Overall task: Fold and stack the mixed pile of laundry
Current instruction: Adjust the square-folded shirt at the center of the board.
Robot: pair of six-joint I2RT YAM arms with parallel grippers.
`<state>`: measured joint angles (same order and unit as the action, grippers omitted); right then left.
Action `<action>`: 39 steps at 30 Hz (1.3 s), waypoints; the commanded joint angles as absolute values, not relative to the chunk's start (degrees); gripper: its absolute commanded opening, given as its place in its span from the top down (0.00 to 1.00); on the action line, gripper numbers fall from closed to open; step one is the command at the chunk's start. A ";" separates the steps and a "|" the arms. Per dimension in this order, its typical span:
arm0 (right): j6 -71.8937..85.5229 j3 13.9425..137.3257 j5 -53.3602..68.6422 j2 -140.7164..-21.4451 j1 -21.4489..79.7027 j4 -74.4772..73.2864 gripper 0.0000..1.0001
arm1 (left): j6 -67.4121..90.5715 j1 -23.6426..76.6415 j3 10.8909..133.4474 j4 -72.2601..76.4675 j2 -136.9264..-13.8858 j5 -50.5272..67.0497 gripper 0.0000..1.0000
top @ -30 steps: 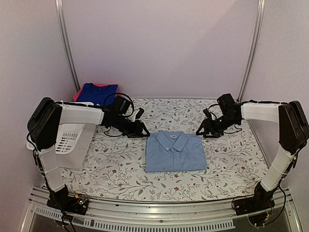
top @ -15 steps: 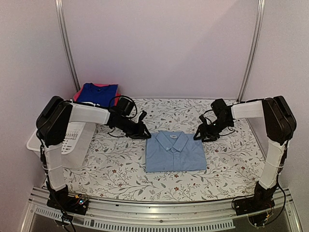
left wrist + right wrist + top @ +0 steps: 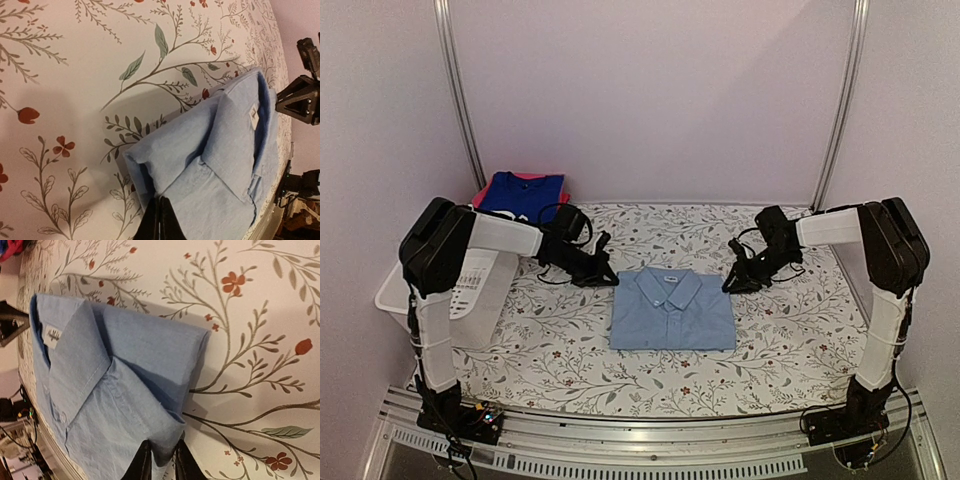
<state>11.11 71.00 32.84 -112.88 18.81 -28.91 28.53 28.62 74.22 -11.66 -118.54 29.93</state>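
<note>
Left tool (image 3: 159,223) pinched tight on the folded pale-blue shirt (image 3: 672,310) at one collar-end corner. Right tool (image 3: 161,460) narrow, with the opposite corner's fabric between its fingers, gripped as far as the wrist view lets me judge. Shirt lies flat mid-tabletop (image 3: 790,320), collar toward the far side. Back left, a blue garment (image 3: 525,190) sits atop a pink-red one (image 3: 481,195).

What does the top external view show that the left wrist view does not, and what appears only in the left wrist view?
Only the top external view: the folded blue garment on a pink-red one at the far left, and the white basket. Only the left wrist view: how the left gripper is shut on the pale-blue shirt at its shoulder corner. Both: the folded shirt on the floral table cover.
</note>
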 commanded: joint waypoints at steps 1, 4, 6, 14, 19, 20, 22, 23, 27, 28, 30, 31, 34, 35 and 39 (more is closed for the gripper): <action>9.83 73.28 35.89 -110.84 19.00 -27.95 0.92 | 28.22 27.79 73.44 -9.08 -119.33 31.56 1.00; 9.54 73.47 36.68 -110.68 19.02 -27.66 1.00 | 27.99 27.76 72.71 -8.16 -118.22 32.33 1.00; 9.51 73.48 36.78 -110.24 19.04 -27.40 1.00 | 27.89 27.63 72.60 -8.36 -117.83 32.29 1.00; 9.02 72.72 33.13 -106.46 18.99 -26.86 1.00 | 26.16 27.11 70.51 -7.20 -112.04 28.64 1.00; 9.07 73.38 31.61 -111.50 18.99 -23.66 1.00 | 27.42 25.54 70.22 -4.31 -115.42 29.01 1.00; 9.66 73.49 31.33 -112.47 19.03 -22.82 1.00 | 27.76 25.57 70.41 -3.37 -116.30 29.13 1.00; 10.29 74.04 29.32 -115.50 19.01 -21.98 1.00 | 28.11 25.39 72.27 -3.20 -118.95 29.11 1.00; 10.51 74.43 28.74 -116.55 19.01 -21.74 1.00 | 28.17 25.40 73.21 -3.40 -120.45 28.72 1.00; 10.93 75.35 27.32 -120.87 19.01 -20.61 1.00 | 29.57 25.30 74.70 -2.64 -124.69 27.25 1.00; 10.95 75.52 27.07 -121.58 19.06 -20.65 1.00 | 29.64 25.30 75.39 -3.04 -125.82 26.88 1.00; 11.11 75.40 26.52 -122.88 18.99 -20.57 1.00 | 29.88 25.38 76.02 -3.70 -126.87 25.97 1.00; 11.15 75.15 26.39 -123.30 19.04 -20.45 1.00 | 29.90 25.28 76.18 -4.20 -127.17 25.28 1.00; 11.04 74.50 27.60 -123.46 19.03 -20.41 1.00 | 29.33 25.08 75.74 -5.15 -127.00 24.09 1.00; 10.96 74.50 28.40 -123.15 19.01 -20.77 1.00 | 29.19 24.98 75.30 -5.06 -126.51 24.08 1.00; 10.29 75.96 29.84 -119.24 18.54 -23.03 0.74 | 28.08 24.52 72.87 -4.12 -121.55 23.20 0.57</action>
<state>11.05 75.53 31.99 -120.20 18.83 -19.66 29.28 25.74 75.83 -2.00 -124.31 27.62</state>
